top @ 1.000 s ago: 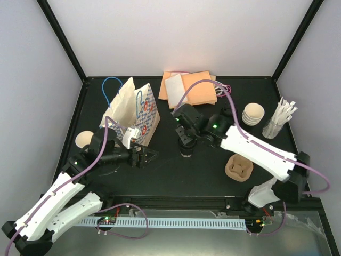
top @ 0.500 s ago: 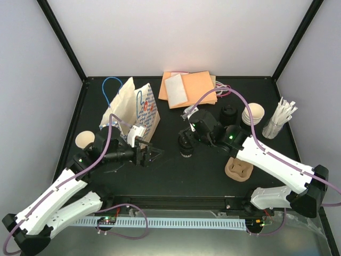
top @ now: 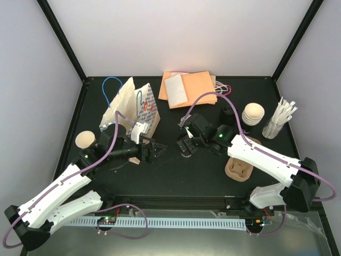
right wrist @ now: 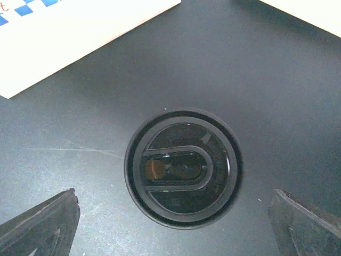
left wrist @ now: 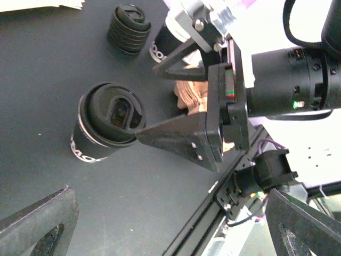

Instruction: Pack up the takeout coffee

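In the middle: coffee cup (right wrist: 183,169) stands free, lid on.
Right tool (top: 186,145): open wide above it.
Left tool (top: 154,151): open, held off to the left.

Bright, even light; soft wrist-view blur.

The black table (top: 176,178) carries a patterned paper bag (top: 130,109) at upper left and orange napkins (top: 194,88) at top centre. The lidded takeout coffee (right wrist: 183,168) stands upright mid-frame. A brown pulp carrier (top: 239,169) sits lower right. At right, a stack of cream cups (top: 253,113) stands beside a container of white sticks (top: 279,120).
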`<control>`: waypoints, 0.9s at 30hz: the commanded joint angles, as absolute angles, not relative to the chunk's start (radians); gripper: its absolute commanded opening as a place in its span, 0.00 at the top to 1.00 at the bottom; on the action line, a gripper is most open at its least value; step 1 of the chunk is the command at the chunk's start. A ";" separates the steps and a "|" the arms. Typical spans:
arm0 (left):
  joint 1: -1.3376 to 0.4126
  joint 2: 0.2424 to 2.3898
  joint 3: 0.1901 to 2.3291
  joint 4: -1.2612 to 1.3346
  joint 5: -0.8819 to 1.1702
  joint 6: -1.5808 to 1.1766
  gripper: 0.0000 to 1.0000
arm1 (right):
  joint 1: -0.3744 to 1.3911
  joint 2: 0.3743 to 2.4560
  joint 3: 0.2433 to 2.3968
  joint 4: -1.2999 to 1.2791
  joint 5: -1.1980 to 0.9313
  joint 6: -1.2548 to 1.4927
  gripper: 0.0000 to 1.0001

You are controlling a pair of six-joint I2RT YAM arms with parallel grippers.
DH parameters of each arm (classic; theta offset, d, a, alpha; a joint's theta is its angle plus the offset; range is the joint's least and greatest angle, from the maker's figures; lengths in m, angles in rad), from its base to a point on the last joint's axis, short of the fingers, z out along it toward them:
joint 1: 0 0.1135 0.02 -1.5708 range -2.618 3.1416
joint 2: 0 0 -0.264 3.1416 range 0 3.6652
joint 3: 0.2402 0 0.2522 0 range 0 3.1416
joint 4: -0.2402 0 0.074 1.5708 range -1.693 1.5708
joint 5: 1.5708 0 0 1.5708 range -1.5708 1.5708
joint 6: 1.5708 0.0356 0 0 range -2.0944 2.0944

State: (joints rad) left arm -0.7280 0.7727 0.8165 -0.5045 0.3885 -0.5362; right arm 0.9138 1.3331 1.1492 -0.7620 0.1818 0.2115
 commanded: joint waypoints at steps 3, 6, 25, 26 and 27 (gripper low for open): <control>-0.732 0.791 0.869 -0.468 0.266 -0.556 0.01 | 0.909 1.386 1.165 -0.788 0.165 0.214 0.03; -0.730 0.785 0.873 -0.472 0.238 -0.556 0.01 | 0.909 1.410 1.173 -0.792 0.156 0.205 0.04; -0.731 0.784 0.869 -0.505 0.215 -0.540 0.01 | 0.895 1.519 1.248 -0.802 0.179 0.230 0.05; -0.731 0.784 0.868 -0.505 0.213 -0.539 0.01 | 0.895 1.524 1.251 -0.804 0.181 0.229 0.05; -0.731 0.784 0.866 -0.506 0.212 -0.540 0.01 | 0.894 1.528 1.253 -0.806 0.186 0.229 0.05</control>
